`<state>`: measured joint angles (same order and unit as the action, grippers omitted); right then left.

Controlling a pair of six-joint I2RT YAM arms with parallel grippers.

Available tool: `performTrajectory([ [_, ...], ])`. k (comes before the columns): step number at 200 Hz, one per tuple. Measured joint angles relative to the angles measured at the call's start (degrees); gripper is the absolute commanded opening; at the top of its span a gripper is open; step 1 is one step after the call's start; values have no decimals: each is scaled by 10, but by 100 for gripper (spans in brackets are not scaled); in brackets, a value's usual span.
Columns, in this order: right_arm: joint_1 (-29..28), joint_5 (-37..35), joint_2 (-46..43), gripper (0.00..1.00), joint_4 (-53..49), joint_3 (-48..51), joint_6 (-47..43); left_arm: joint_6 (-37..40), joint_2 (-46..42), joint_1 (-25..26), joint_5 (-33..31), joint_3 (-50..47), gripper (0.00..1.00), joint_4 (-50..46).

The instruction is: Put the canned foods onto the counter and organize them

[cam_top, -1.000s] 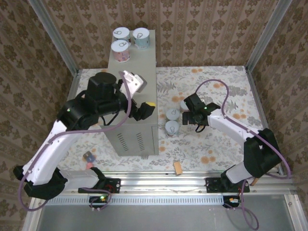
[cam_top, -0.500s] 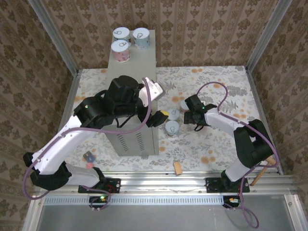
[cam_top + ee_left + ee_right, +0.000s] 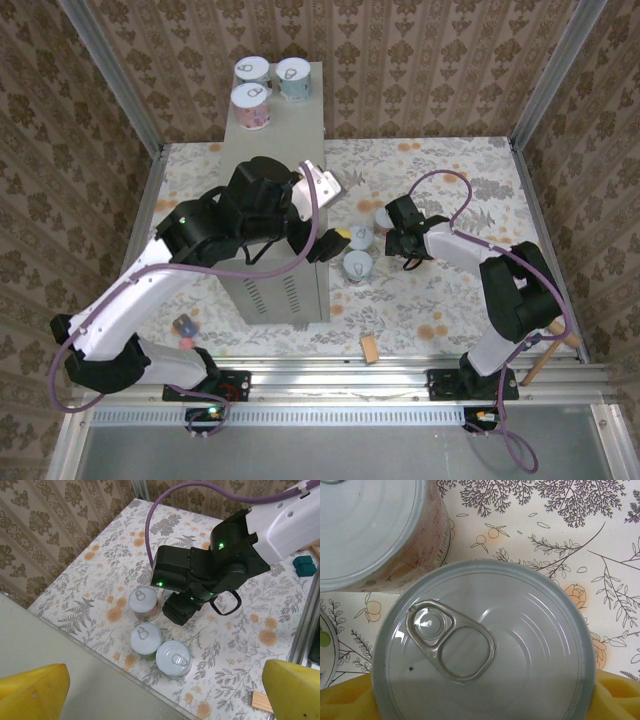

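Three cans stand at the far end of the grey counter. On the floral floor to its right stand more cans; the left wrist view shows them as a pink-labelled can and two pale ones. My left gripper hangs open over the counter's right edge, its yellow fingertips wide apart and empty. My right gripper straddles a can lid. Whether its pads press that can is hidden.
A wooden block lies near the front rail. A teal block sits on the floor left of the counter, and another shows beside the right arm. Patterned walls and metal posts enclose the floor. A wooden stick leans at the right.
My left arm swung right off the counter top to hang past its right edge above the floor cans. My right arm's elbow folded inward while its gripper stayed at the cans.
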<state>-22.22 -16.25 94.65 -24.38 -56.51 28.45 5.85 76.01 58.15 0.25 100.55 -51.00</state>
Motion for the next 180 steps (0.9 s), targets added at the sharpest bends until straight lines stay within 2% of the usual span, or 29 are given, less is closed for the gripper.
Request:
performTrajectory([
  [38, 0, -1, -31, 66, -6, 0, -16, 4, 11, 0, -3, 0, 100, 0],
  [107, -1, 8, -139, 65, -54, -9, -58, 9, 12, 0, -8, 5, 100, -5],
  [180, -27, 82, -218, 66, -153, -173, -144, 13, 12, -14, -27, 36, 100, -35],
])
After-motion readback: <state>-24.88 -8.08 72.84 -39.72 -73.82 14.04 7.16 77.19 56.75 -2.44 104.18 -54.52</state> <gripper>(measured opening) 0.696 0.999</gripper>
